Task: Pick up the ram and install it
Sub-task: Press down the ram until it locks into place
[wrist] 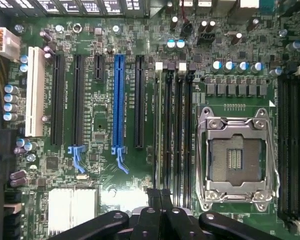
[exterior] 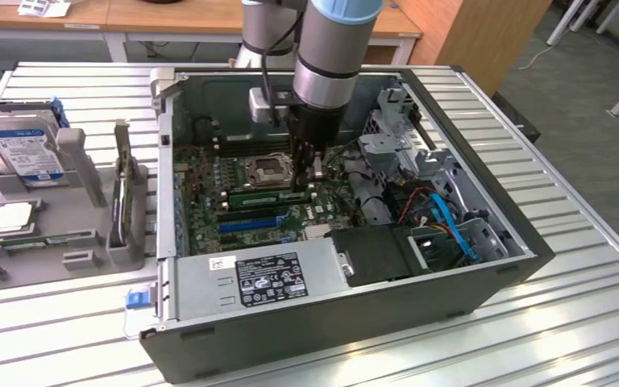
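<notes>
Right now your gripper (exterior: 312, 179) hangs inside the open computer case (exterior: 503, 242), fingers (wrist: 160, 197) clenched together over the motherboard (wrist: 90, 165). You can see the ram (exterior: 268, 196) lying green in a slot just near the empty CPU socket (wrist: 237, 157), under the fingertips

You are looking at a ribbed metal table (exterior: 567, 322) carrying 1 open computer case (exterior: 321, 322) and, beside it, 1 grey parts holder (exterior: 46, 250).
</notes>
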Motion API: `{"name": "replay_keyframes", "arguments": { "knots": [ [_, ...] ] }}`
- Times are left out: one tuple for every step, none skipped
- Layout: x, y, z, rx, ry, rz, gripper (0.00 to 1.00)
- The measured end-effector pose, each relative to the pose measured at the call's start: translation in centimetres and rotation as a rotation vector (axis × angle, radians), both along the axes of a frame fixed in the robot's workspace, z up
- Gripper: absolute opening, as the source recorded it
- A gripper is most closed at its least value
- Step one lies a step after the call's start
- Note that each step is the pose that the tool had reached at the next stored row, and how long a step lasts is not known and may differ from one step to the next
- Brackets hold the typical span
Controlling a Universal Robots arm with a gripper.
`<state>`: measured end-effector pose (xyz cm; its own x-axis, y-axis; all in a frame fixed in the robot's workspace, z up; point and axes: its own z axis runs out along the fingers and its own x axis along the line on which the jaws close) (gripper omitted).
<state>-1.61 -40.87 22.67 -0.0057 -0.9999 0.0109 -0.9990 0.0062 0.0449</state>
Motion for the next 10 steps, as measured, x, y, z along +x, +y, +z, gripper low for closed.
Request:
{"name": "replay_keyframes", "arguments": {
  "knots": [
    [0.0, 0.0, -0.18, -0.0001, -0.0001, 0.0, 0.11],
    [0.0, -0.02, -0.32, -0.0012, 0.0001, 0.0, 0.11],
    [0.0, -0.02, -0.48, -0.0019, 0.0004, 0.0, 0.11],
    [0.0, -0.04, -0.63, -0.0027, 0.001, 0.0, 0.11],
    [0.0, -0.03, -0.68, -0.0029, 0.0011, 0.0, 0.11],
    [0.0, -0.02, -0.68, -0.0025, 0.0012, 0.0, 0.11],
    [0.0, 0.04, -0.45, 0.0012, 0.0001, 0.0, 0.11],
    [0.0, 0.05, -0.07, 0.0023, -0.0004, -0.001, 0.11],
    [-0.2, 0.02, 0.27, 0.0007, -0.0001, 0.0, 0.11],
    [-0.4, -0.01, 0.54, -0.0004, -0.0009, 0.0, 0.11]
  ]
}}
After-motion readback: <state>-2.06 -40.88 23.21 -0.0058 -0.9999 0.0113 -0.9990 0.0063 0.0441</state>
